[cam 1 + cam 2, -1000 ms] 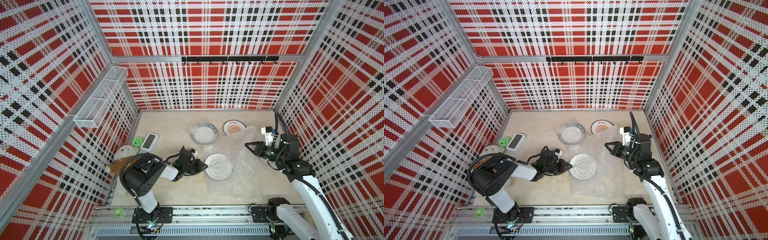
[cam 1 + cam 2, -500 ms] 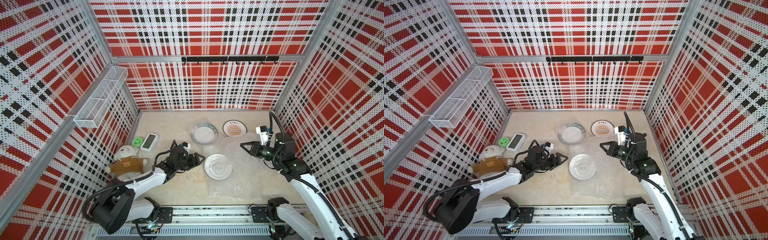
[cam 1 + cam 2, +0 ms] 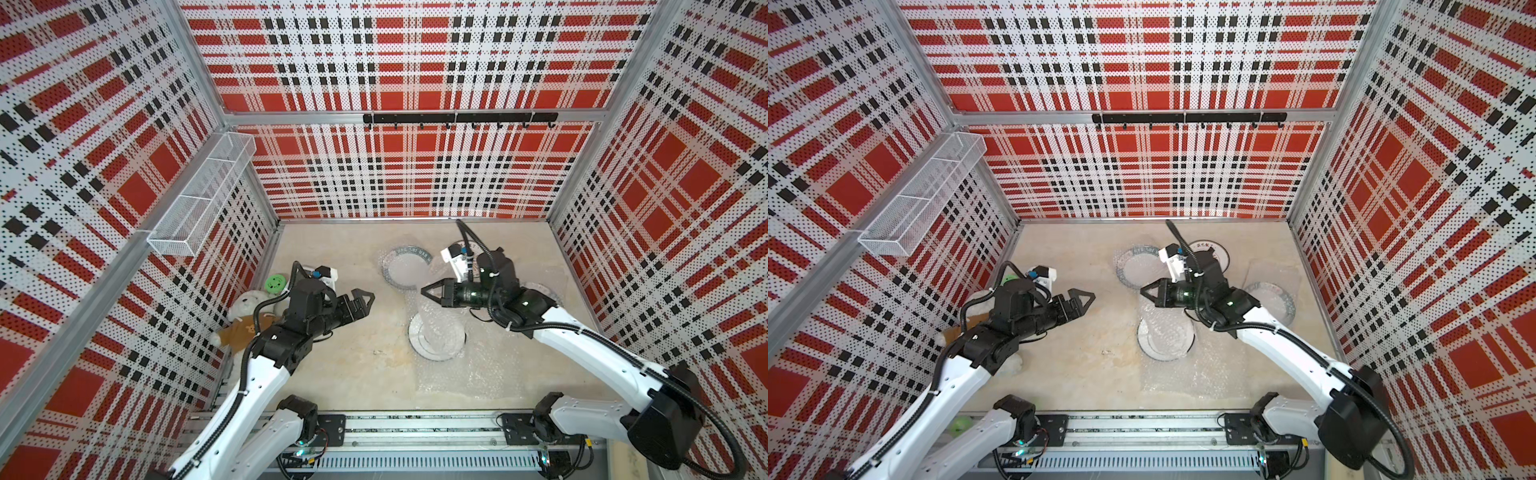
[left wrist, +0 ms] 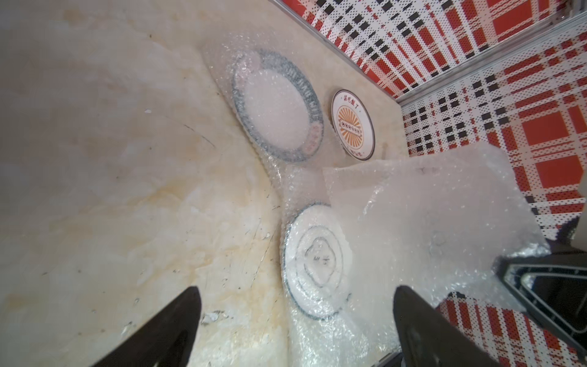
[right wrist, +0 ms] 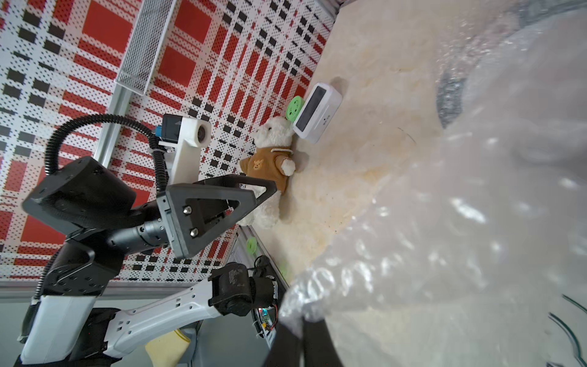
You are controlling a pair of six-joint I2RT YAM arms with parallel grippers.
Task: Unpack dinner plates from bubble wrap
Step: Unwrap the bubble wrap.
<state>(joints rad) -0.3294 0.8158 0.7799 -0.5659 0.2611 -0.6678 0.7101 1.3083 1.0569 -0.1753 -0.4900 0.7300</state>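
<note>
**Left jaws spread, right jaws pinched**

In both top views the left arm (image 3: 253,386) rises from the front rail with its elbow bent. The left gripper (image 3: 365,302) is tilted downward and points toward the opposite arm. The left wrist view shows its two dark fingers (image 4: 178,317) set well apart, with nothing gripped between them. The right arm (image 3: 582,345) reaches forward, then folds inward at the wrist. The right gripper (image 3: 424,289) faces the left one, its jaws closed on an edge of bubble wrap (image 4: 428,216).
</note>
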